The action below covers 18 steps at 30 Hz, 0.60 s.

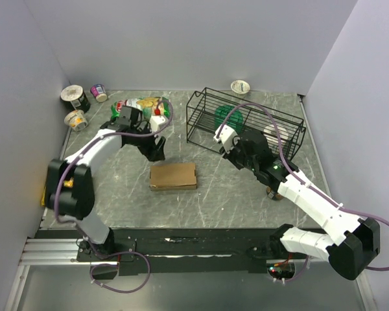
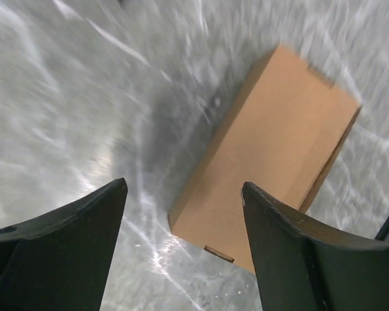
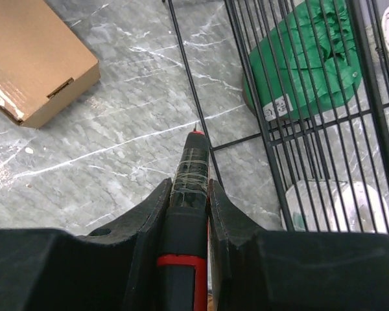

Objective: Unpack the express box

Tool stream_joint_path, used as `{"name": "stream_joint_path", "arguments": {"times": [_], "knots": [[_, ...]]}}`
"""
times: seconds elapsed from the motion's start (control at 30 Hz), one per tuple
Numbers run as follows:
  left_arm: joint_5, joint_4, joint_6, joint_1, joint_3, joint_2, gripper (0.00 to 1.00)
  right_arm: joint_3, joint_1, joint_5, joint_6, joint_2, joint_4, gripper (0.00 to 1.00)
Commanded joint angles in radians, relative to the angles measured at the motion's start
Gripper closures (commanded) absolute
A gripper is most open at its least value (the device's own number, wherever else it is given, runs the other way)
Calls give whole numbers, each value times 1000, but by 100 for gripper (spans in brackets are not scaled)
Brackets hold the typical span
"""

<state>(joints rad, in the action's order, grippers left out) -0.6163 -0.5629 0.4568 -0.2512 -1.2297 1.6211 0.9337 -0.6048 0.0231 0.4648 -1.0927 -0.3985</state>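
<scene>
The express box (image 1: pixel 174 176) is a flat brown carton lying closed on the marble tabletop, also seen in the left wrist view (image 2: pixel 272 155) and the right wrist view (image 3: pixel 32 58). My left gripper (image 1: pixel 157 150) hovers just behind its far left end, open (image 2: pixel 185 184), with only table and a box corner between the fingers. My right gripper (image 1: pixel 228 146) sits to the right of the box, beside the basket's front corner. It is shut (image 3: pixel 189 184) on a black tool with a red band (image 3: pixel 189 168), whose taped tip points at the basket's lower wire.
A black wire basket (image 1: pixel 246 123) stands at the back right with a green bag (image 3: pixel 305 58) and a white cup (image 3: pixel 330 204) inside. A chip bag (image 1: pixel 141 105) lies behind the left gripper. Three small cups (image 1: pixel 74 98) cluster at the back left; another cup (image 1: pixel 240 87) sits by the rear wall.
</scene>
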Motion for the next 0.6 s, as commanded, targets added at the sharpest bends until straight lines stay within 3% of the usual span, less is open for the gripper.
{"name": "stream_joint_path", "arguments": {"times": [0.0,0.27,0.57], "knots": [[-92,-91,91,1,-43,74,24,70,-7,18,9,14,-28,100],[-183,-117,98,1,-74,163,27,73,-6,20,2,28,-83,100],[-125,-72,77,1,-62,210,29,77,-6,15,-6,1,-54,100]]}}
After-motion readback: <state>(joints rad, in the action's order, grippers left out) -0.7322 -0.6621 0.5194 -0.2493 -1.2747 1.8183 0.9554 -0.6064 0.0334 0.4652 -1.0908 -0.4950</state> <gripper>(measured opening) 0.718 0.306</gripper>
